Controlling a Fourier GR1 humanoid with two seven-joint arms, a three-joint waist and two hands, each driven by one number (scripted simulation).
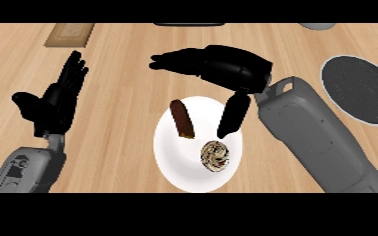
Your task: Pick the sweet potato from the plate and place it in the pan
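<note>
1. Light wood grain fills my view: the tabletop (133, 105) runs across the whole head view, planks running up and down.
2. Near the middle, toward the lower edge, I see a white plate (173, 165) lying flat on the wood.
3. On the plate's upper left part lies the sweet potato (182, 119), a slim dark brown piece. Its long axis runs from upper left to lower right, close to up-and-down in my view; the paler lower end points toward the plate's middle, the upper end sits at the rim.
4. A round mottled beige and brown item (215, 156) lies on the plate's lower right part, apart from the sweet potato.
5. My right hand (221, 67) hovers over the plate's upper edge, its fingers (173, 61) stretched straight out to the left and holding nothing; the thumb (232, 112) hangs down over the plate's right side, just beside the sweet potato but not touching it.
6. My left hand (52, 102) rests open at the left, fingers straight and up, nothing in it.
7. At the right edge I see the pan (354, 87), round and dark grey, well apart from the plate.
8. A tan board (70, 34) lies at the upper left.
</note>
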